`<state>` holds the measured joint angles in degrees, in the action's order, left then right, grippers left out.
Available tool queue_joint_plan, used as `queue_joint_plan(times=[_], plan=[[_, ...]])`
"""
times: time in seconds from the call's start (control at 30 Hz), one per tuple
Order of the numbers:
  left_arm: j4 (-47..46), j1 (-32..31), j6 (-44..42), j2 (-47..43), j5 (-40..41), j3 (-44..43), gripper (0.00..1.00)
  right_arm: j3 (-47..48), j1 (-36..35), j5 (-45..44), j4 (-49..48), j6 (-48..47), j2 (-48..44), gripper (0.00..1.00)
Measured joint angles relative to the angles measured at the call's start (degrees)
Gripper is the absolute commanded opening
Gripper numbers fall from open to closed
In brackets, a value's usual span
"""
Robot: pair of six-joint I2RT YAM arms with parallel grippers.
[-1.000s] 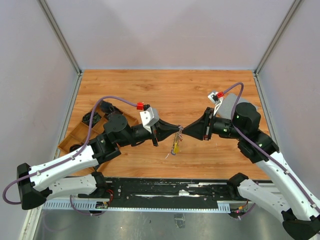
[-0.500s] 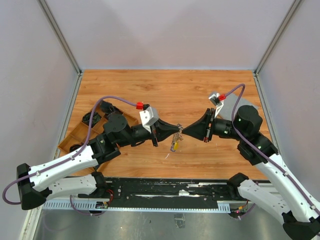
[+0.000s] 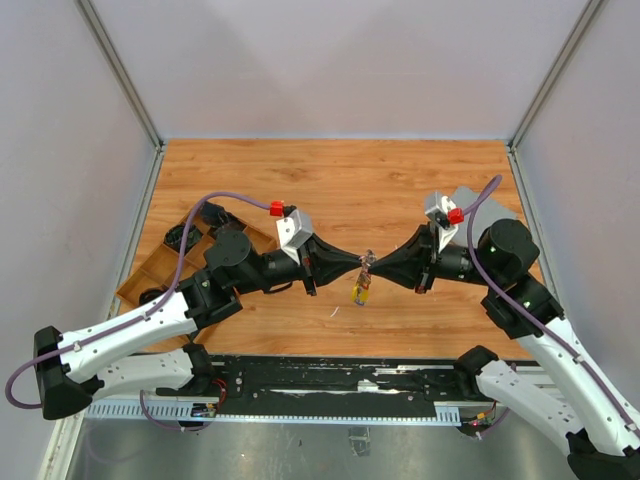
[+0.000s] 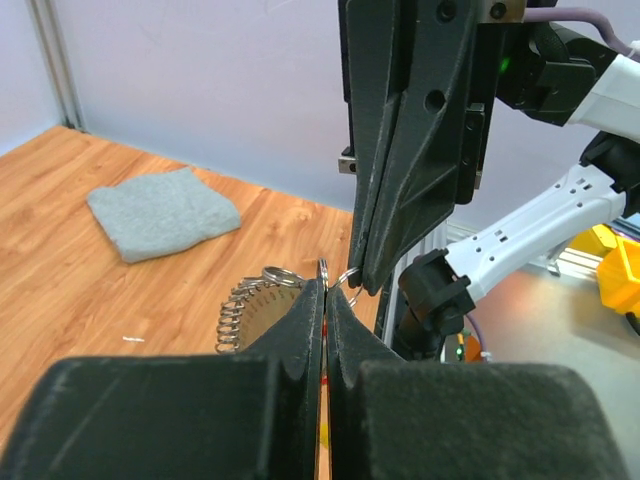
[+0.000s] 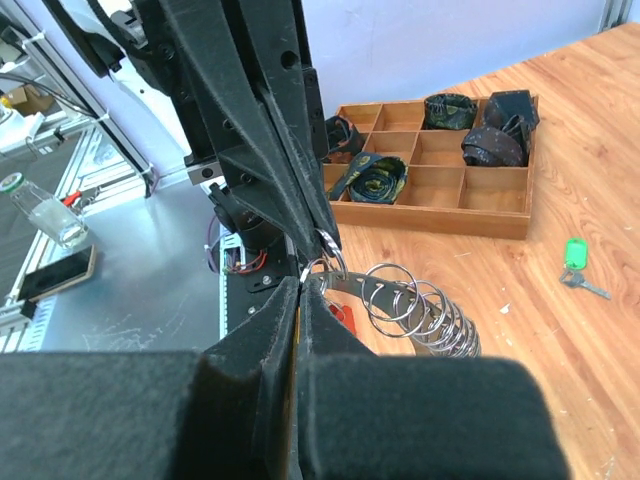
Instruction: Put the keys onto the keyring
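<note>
Top view: my right gripper point(image 3: 381, 267) just rolled; it and left gripper point(image 3: 352, 264) both clamp keyring point(image 3: 366, 261) tight; yellow key point(image 3: 361, 292) now hangs lower, so threading looks underway.

Clamps the keyring point(image 5: 323, 263) in the right gripper point(image 5: 300, 286), fingers pressed together, below the left end of the wooden tray point(image 5: 440, 219). Meets the left gripper point(image 5: 322, 238) on that same ring, its black fingers reaching down past the tray's left corner. Trails a chain point(image 5: 420, 312) of linked silver rings below the tray's near wall. Has a green-headed key point(image 5: 573, 253) lying flat just right of the tray.
</note>
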<state>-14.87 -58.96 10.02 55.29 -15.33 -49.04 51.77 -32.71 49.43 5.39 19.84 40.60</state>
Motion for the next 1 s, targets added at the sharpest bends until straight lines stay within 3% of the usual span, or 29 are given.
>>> queue_joint_plan(times=[0.3, 0.4, 0.5, 0.73, 1.0], plan=[[-0.5, 0.0, 1.9, 0.0, 0.2, 0.2, 0.01, -0.1, 0.0, 3.2, 0.9, -7.3, -0.8, 0.03], [-0.5, 0.0, 2.1, 0.0, 0.1, 0.2, 0.00, -0.1, 0.0, 4.2, 1.6, -9.6, -0.8, 0.25], [-0.7, 0.0, 2.1, 0.0, 0.1, 0.2, 0.01, 0.2, 0.0, 5.3, 3.6, -11.4, -0.5, 0.33], [-1.0, 0.0, 1.1, 0.0, -1.0, 0.2, 0.01, 6.1, 0.0, 3.9, 11.1, -16.9, -0.3, 0.38], [0.8, 0.0, -2.2, 0.0, -2.8, 0.2, 0.01, 6.9, 0.0, -1.1, 11.4, -21.5, -4.3, 0.37]])
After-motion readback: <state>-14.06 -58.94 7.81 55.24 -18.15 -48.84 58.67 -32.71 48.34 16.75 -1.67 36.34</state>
